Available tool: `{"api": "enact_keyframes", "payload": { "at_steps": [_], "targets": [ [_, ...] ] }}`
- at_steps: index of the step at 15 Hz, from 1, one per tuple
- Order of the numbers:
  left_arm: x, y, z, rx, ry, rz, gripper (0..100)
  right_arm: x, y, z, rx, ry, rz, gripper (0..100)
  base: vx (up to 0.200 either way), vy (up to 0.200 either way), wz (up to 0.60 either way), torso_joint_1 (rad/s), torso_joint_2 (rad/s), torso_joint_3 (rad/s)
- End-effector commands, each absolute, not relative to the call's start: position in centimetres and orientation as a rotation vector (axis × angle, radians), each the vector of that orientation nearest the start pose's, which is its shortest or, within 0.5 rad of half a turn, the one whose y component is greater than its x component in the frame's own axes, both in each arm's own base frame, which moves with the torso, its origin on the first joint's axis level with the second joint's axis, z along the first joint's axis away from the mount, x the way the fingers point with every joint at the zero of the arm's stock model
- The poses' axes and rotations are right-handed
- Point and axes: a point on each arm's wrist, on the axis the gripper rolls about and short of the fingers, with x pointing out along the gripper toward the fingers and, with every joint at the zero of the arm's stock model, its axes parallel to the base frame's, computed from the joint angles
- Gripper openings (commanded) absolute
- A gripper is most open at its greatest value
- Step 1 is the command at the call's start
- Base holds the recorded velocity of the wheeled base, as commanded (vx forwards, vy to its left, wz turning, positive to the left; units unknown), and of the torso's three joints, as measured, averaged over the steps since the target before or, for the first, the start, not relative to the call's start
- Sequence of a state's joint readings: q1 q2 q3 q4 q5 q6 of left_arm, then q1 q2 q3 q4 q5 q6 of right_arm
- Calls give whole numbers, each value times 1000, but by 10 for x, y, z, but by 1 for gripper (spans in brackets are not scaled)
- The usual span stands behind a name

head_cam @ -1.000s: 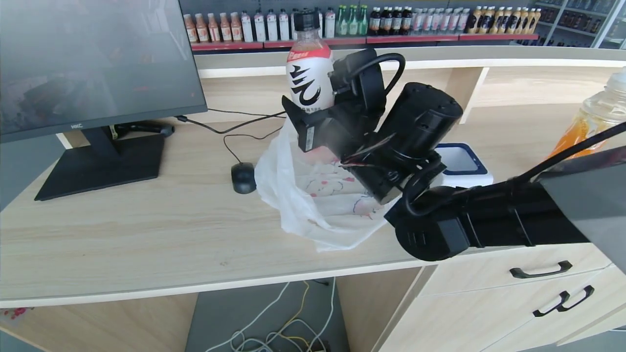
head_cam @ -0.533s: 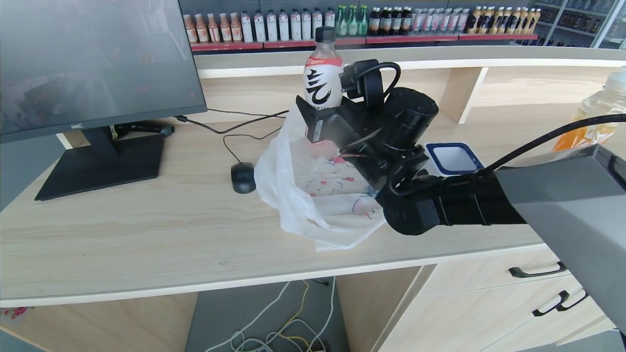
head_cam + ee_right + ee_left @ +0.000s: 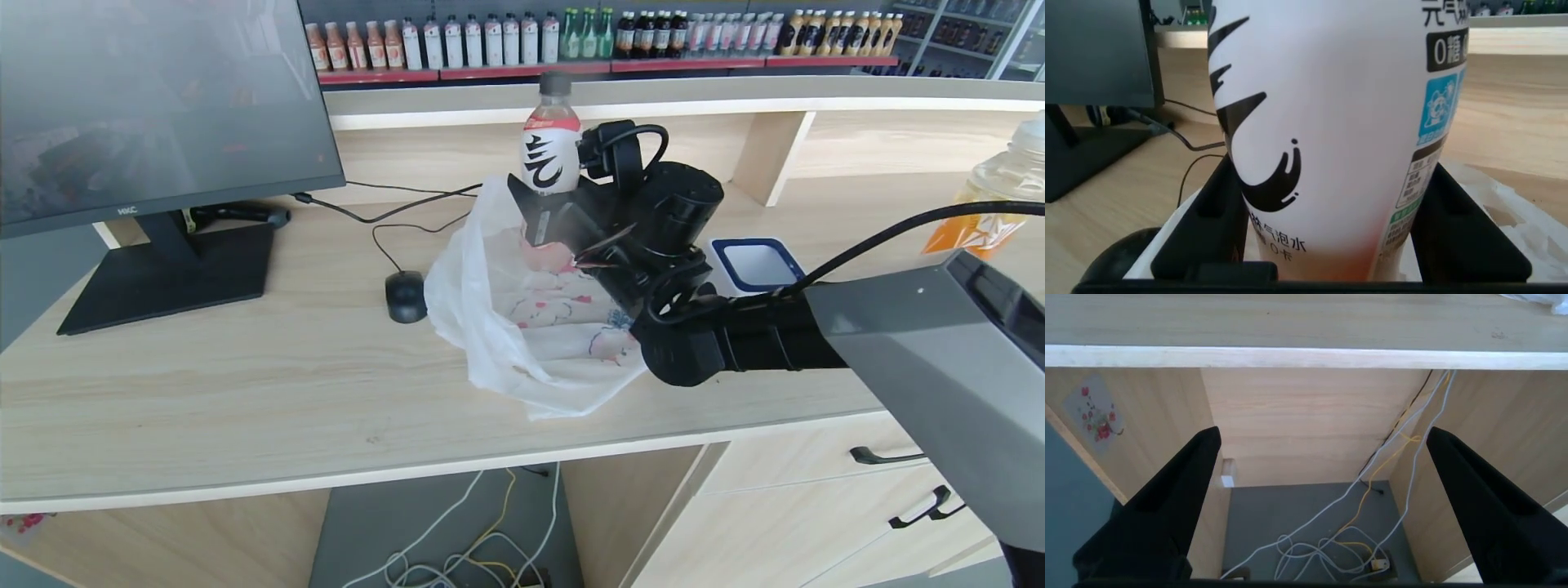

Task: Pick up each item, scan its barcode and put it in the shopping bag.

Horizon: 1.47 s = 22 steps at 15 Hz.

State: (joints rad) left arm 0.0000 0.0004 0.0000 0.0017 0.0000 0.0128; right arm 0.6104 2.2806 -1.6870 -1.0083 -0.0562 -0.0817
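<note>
Holding the bottle (image 3: pixel 551 151) upright just above the mouth of the shopping bag (image 3: pixel 522 343), not yet let go.

Far left, under the counter (image 3: pixel 1290 327) edge in the left wrist view: left gripper (image 3: pixel 1323 437) spread wide on nothing. Mid-counter: right gripper (image 3: pixel 545 214) clamped round the bottle's lower body; scan probably done for this one, drop into the bag left. Up close from the right wrist, label panels turned away from the head camera. Farther right in the head view, past the blue-rimmed pad (image 3: pixel 758 265), likely the scanner: an orange drink bottle (image 3: pixel 992 196), apparently unbagged.
</note>
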Motion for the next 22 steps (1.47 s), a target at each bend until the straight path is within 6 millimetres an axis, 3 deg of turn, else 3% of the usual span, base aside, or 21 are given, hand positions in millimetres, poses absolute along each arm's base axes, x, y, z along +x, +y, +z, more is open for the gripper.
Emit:
{"api": "enact_keyframes", "payload": {
  "at_steps": [1, 6, 22],
  "targets": [
    [-23, 0, 75, 14, 2, 0, 100, 399, 279, 220, 53, -404, 534, 0, 0, 0, 0, 0, 0, 0],
    [-23, 0, 75, 12, 2, 0, 100, 403, 288, 201, 43, -372, 546, 0, 0, 0, 0, 0, 0, 0],
    [-23, 0, 75, 14, 2, 0, 100, 406, 293, 186, 30, -337, 551, 0, 0, 0, 0, 0, 0, 0]
  ]
}}
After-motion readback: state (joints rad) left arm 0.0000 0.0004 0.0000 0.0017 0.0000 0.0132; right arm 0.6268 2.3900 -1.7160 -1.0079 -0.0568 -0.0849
